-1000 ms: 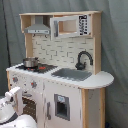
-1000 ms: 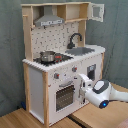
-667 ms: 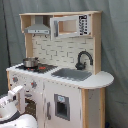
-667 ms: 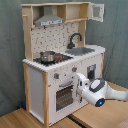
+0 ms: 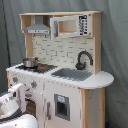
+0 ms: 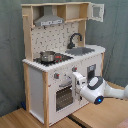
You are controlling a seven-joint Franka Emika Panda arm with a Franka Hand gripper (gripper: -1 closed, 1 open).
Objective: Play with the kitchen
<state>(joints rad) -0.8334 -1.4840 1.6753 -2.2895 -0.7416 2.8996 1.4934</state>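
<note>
Kitchen stands upright on table, curtain behind it. Pot on stovetop, at surface's end opposite sink. Faucet at surface's back edge, behind sink. Range hood above stovetop. Upper cabinet above sink; its door hangs open in second exterior view. Oven door below stovetop, on front face. Claw just before front face, near oven door's upper corner, by knobs.
</note>
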